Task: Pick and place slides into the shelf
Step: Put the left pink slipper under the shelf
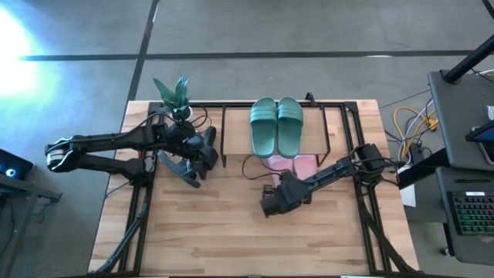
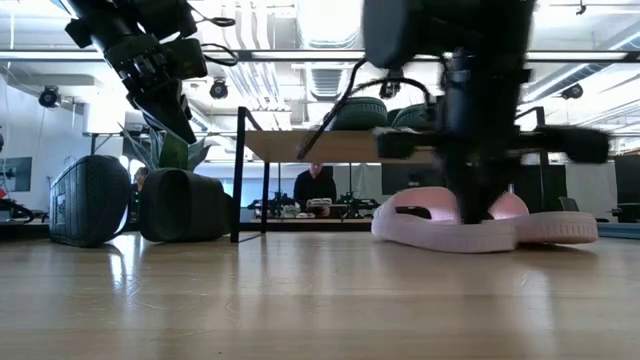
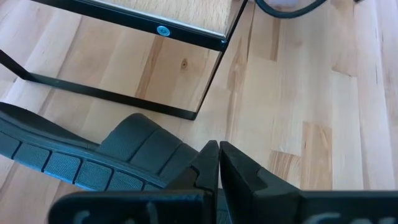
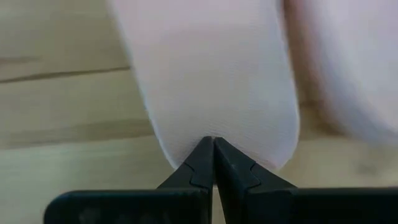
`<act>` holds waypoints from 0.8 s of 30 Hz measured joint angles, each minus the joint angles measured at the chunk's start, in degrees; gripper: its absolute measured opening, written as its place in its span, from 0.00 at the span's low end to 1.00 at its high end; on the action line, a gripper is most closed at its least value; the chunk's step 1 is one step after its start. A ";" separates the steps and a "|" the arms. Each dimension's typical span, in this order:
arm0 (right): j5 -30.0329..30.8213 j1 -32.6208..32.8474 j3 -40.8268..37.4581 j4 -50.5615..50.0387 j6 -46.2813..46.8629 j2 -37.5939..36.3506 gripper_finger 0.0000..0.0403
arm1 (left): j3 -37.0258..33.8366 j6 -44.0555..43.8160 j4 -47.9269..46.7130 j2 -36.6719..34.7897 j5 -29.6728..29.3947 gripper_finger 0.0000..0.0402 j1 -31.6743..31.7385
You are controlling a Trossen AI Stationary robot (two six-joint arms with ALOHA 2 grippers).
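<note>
Your right gripper (image 4: 213,144), fingers closed at a pink slide's (image 4: 211,74) heel, should nudge it under the shelf (image 1: 231,127); your left gripper (image 3: 219,149), also closed, hovers above the black slides (image 3: 112,158).

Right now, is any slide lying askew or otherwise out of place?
Yes. The black slides stand on edge left of the shelf, not flat. The green pair sits neatly on top; the pink pair lies flat below.

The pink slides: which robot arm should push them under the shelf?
The right arm, probably. Its gripper, fingers shut, is already at a pink slide's edge below the shelf. The left gripper is by the black slides.
</note>
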 joint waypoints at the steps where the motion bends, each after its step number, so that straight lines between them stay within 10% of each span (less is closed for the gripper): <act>1: -0.01 -0.13 0.02 1.19 -1.02 0.00 0.02 | 0.00 0.05 -0.02 0.00 0.00 0.00 0.00; 24: 3.64 -0.43 1.83 0.62 -5.32 0.11 0.02 | 0.00 0.07 -2.61 -0.42 0.01 0.00 0.00</act>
